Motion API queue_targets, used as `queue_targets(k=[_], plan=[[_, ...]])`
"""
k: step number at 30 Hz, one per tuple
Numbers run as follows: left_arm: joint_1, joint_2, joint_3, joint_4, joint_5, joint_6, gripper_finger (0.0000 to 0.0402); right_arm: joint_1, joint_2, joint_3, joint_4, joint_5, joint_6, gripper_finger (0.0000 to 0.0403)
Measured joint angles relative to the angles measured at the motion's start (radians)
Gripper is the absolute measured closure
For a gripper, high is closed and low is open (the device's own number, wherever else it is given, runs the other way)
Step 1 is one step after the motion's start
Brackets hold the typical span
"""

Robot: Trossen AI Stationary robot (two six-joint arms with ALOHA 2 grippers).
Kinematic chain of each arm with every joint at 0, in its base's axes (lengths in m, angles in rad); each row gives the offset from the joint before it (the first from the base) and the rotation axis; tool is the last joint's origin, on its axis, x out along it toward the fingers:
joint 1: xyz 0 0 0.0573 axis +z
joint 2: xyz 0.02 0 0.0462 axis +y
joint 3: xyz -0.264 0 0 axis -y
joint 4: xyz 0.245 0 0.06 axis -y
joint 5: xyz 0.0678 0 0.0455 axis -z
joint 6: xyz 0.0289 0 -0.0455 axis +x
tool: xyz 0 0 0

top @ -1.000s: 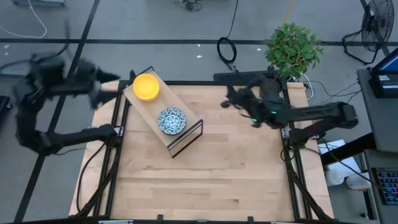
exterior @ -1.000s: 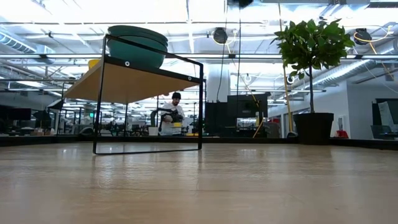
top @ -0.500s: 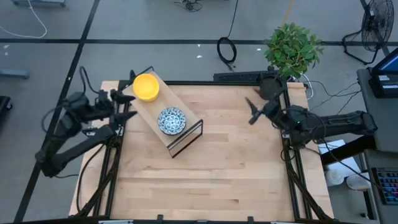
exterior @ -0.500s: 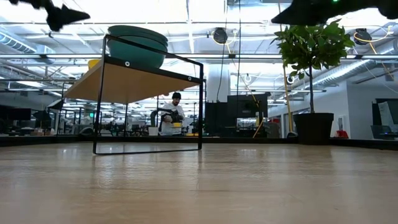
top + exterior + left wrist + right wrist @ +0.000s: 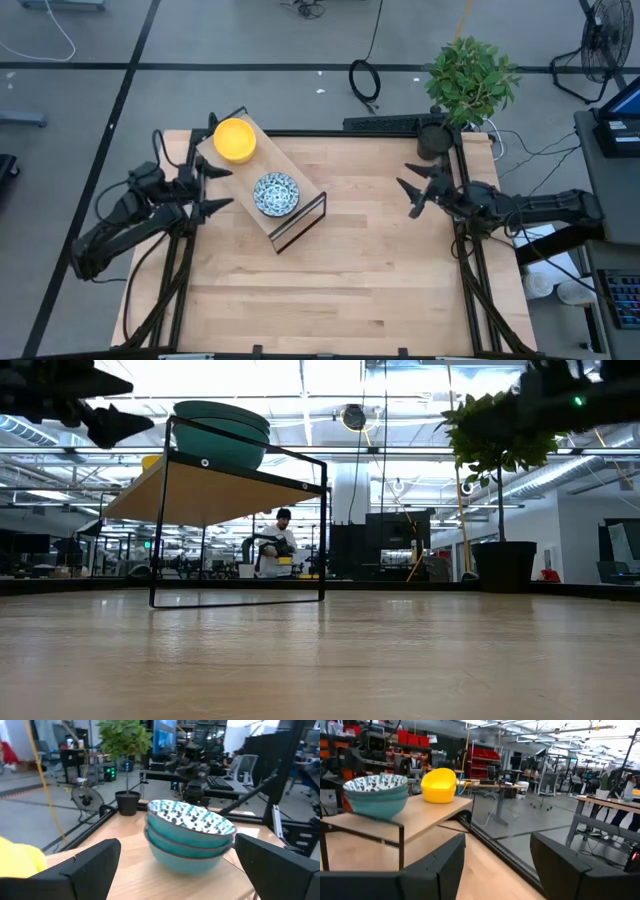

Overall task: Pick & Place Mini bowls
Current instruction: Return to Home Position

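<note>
Patterned bowls stacked upright; yellow bowls likely stacked.

Glossy bowls, matt wooden shelf

— How does your left arm sit?

— My left arm is folded out at my left side, with the elbow drawn back and low and the forearm reaching inward. The left gripper points across toward my other side, and its fingers are spread wide.

— And the right?

— My right arm stretches almost level from my right side, with the wrist turned inward. The right gripper faces the left one, well apart from it, and its jaws are about half open.

— How high are they?

— In the low view both grippers hang up high, one at each upper corner.
</note>
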Motion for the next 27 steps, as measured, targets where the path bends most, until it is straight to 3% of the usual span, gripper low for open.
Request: queue_targets(k=[6,14,16,19,21,25,27], plan=[[-0.080,-0.009,0.000,0.004,0.006,0.072,0.0009,0.001,-0.171,-0.150,0.010,-0.004,0.054,0.0193],[-0.143,-0.009,-0.067,0.037,-0.001,-0.015,0.0009,0.001,-0.305,-0.246,0.004,-0.154,0.114,0.0193],[-0.156,-0.009,-0.125,0.111,-0.002,-0.020,0.0009,0.001,-0.313,-0.252,-0.017,-0.157,0.141,0.0193],[-0.185,-0.009,-0.247,0.362,-0.009,-0.024,0.0009,0.001,-0.319,-0.255,-0.029,-0.158,0.152,0.0193],[-0.211,-0.009,-0.318,0.485,-0.044,-0.025,0.0009,0.001,-0.318,-0.256,-0.040,-0.158,0.152,0.0193],[-0.288,0.008,-0.315,0.398,-0.225,-0.056,0.0009,0.001,-0.318,-0.256,-0.045,-0.159,0.151,0.0193],[-0.336,0.018,-0.315,0.392,-0.268,-0.058,0.0009,0.001,-0.320,-0.257,-0.045,-0.160,0.147,0.0193]])
